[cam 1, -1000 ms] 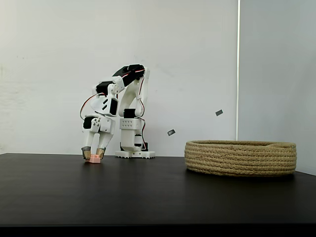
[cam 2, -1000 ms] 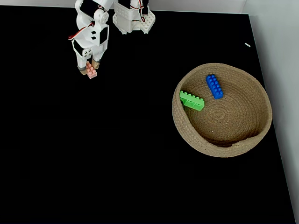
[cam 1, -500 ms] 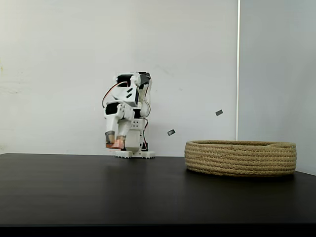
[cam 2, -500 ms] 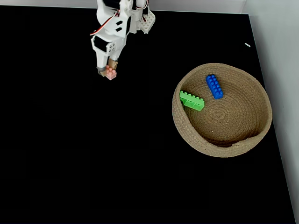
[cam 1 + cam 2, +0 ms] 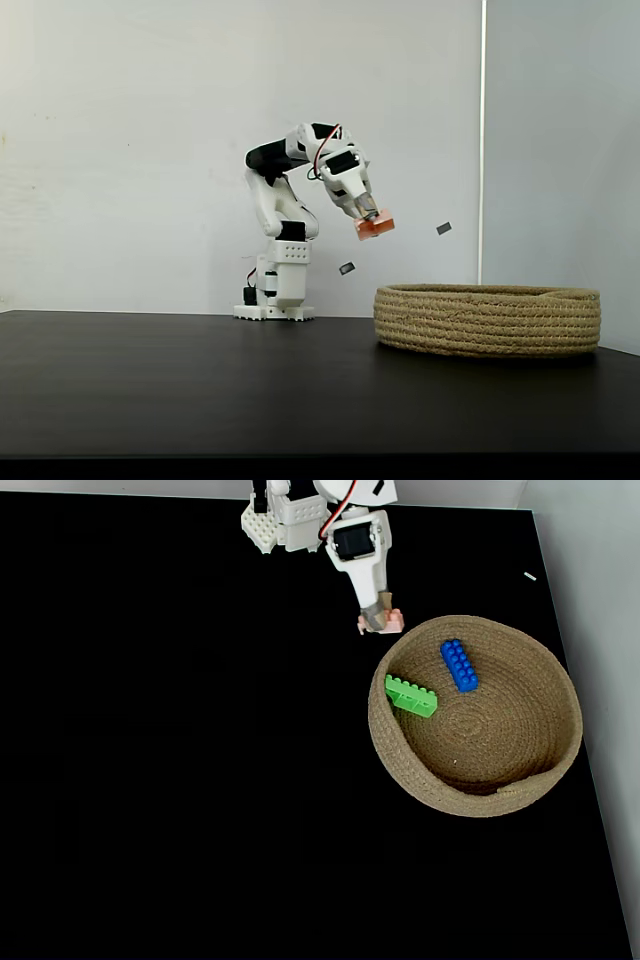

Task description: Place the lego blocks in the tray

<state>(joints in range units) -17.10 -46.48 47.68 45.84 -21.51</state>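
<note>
I have the gripper [image 5: 373, 222] clamped on the pink brick [image 5: 376, 226], held high above the table [image 5: 200, 390] and just short of the basket [image 5: 400, 765] rim. The blue brick [image 5: 459, 665] and green brick [image 5: 411, 696] already lie inside. My worry: letting go here would drop the pink one outside or onto the rim (from above it sits right at the edge), and it could bounce off. I can't judge how much of the brick the fingers cover; from the side, the basket wall hides its contents.
</note>
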